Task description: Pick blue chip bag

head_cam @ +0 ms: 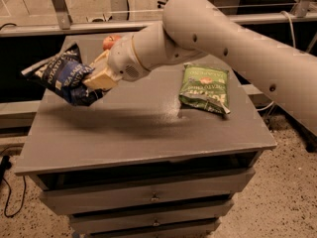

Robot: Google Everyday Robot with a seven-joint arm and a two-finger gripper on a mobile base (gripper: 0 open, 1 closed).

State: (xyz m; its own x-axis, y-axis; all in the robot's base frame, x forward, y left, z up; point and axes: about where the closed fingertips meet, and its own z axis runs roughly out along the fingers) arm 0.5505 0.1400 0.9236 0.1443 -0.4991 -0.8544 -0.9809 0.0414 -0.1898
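At the far left a thin black cable (6, 192) trails over the speckled floor beside the cabinet. Above the left edge of the flat grey tabletop (148, 128) hangs the blue chip bag (58, 73), made of dark navy crinkly foil with white edges and white lettering. It is tilted, with one corner pointing up and to the left. It looks clear of the surface, and a soft shadow lies on the grey top below it.

The gripper (91, 82) sits at the bag's right side. Its cream-coloured fingers (105, 76) are pinched narrowly onto the foil, bearing the bag. Just behind the wrist a small round red-orange apple (110, 40) peeks out near the back of the tabletop, mostly hidden.

The thick, rounded white robot arm (198, 29) rises from the gripper to an elbow over the middle of the table, then slopes down and out of view on the right. Below that slope a glossy green chip bag (204, 87) lies flat on the right half of the tabletop — well apart from the blue one. Under the top, stacked grey drawers (154, 198) with small metal pulls face the camera.
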